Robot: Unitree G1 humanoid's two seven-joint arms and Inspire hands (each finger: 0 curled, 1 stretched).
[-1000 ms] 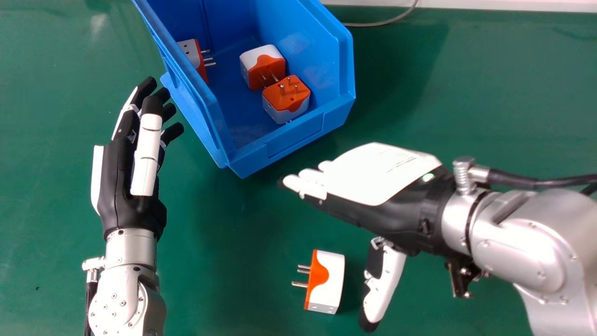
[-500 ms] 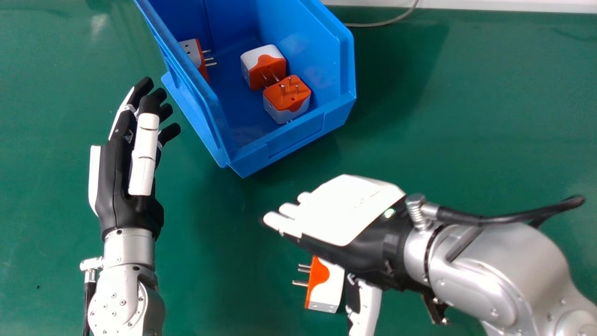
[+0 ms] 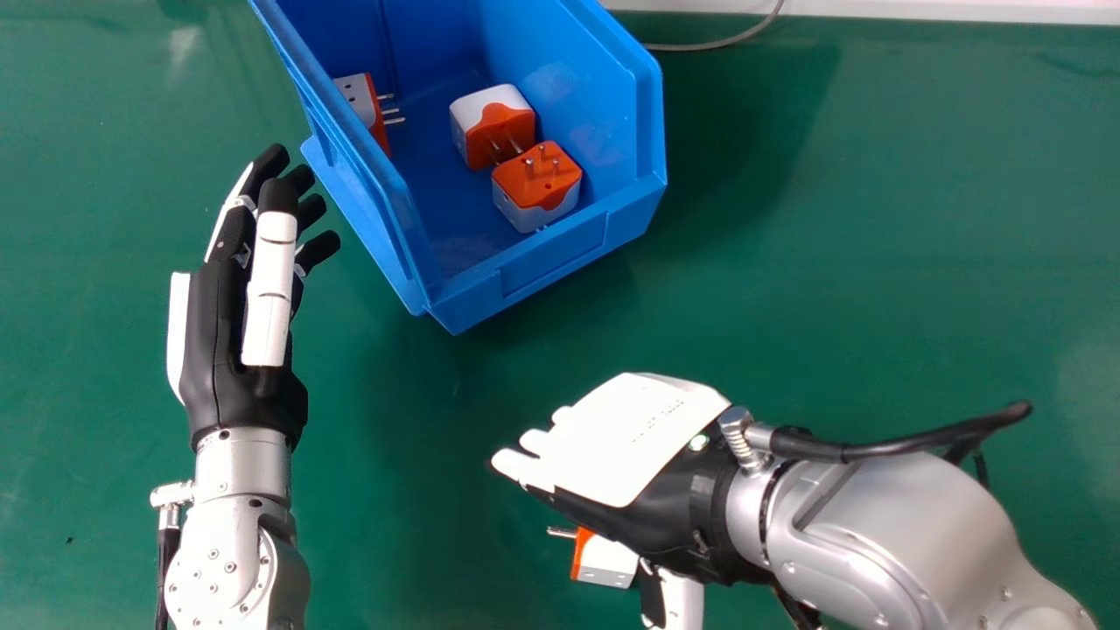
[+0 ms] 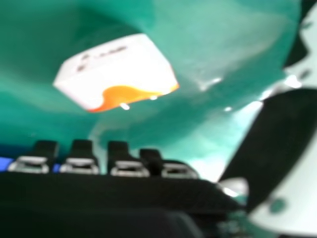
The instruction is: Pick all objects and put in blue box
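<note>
- The right hand [image 3: 617, 446] is hovering over one plug [image 3: 602, 564] and partly hiding it; its fingers are pointing straight, and it is gripping nothing.
- This plug is lying on the green table [image 3: 875, 245], outside the blue box [image 3: 551, 255].
- Three other plugs [image 3: 535, 179] are sitting inside the box.
- The left hand [image 3: 214, 341] is extending its open fingers near the box.

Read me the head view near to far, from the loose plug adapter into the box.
Loose plug adapter, front wall of the blue box, nearer orange-topped plug adapter inside, white-topped plug adapter just behind it.
</note>
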